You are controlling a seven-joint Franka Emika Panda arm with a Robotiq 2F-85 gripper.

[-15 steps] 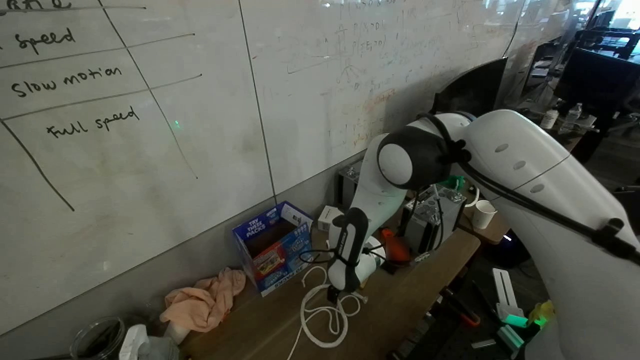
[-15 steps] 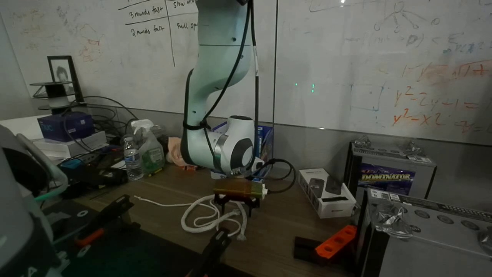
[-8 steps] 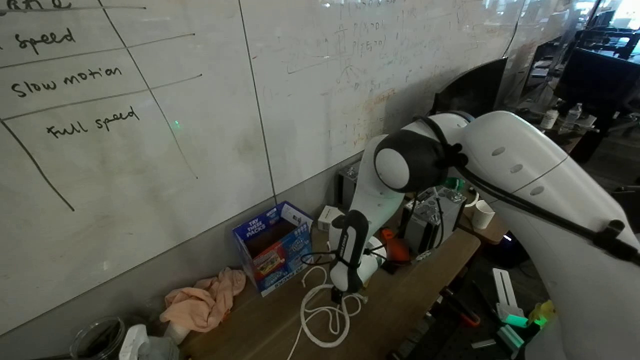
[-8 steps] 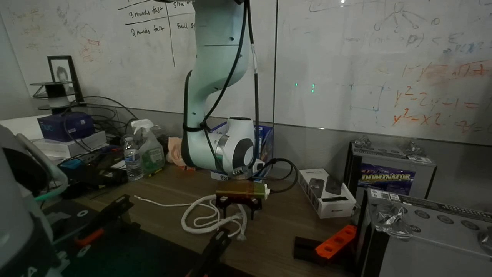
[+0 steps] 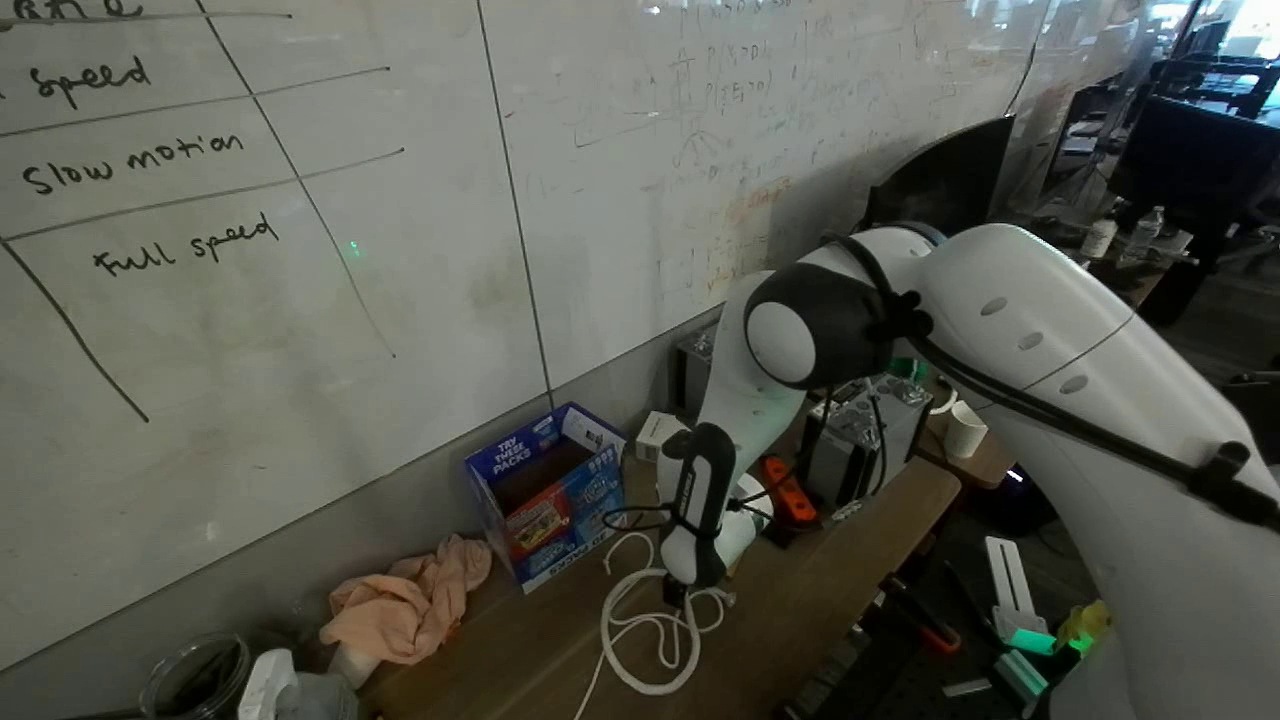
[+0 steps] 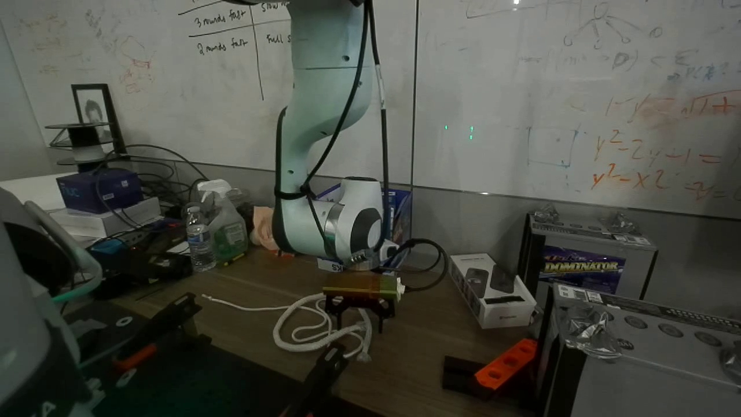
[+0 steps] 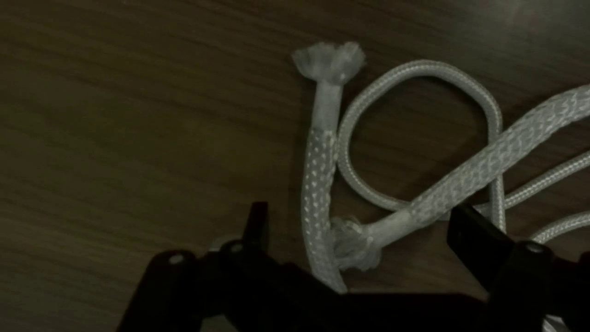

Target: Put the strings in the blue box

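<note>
Wide-spread pincer over the white strings

Jaws well apart, aimed downward, and a thick string, frayed at its tip, runs between them in the wrist view! A second frayed end slants in from the right and meets it, and there's a thinner strand curled into a loop, passing under the slanted piece. Is the pincer touching any of it? Can't tell from here. The whole tangle lies on the wooden tabletop, and in an exterior view the blue box stands upright at the far side, open-topped, close to the whiteboard; one strand curves just beside its near face. A crumpled peach cloth sits to the box's left. In an exterior view the arm stands in front, hiding much of that box. Far left, a spray bottle and a water bottle; right side, a white carton, and nearer, an orange piece at a slant.
</note>
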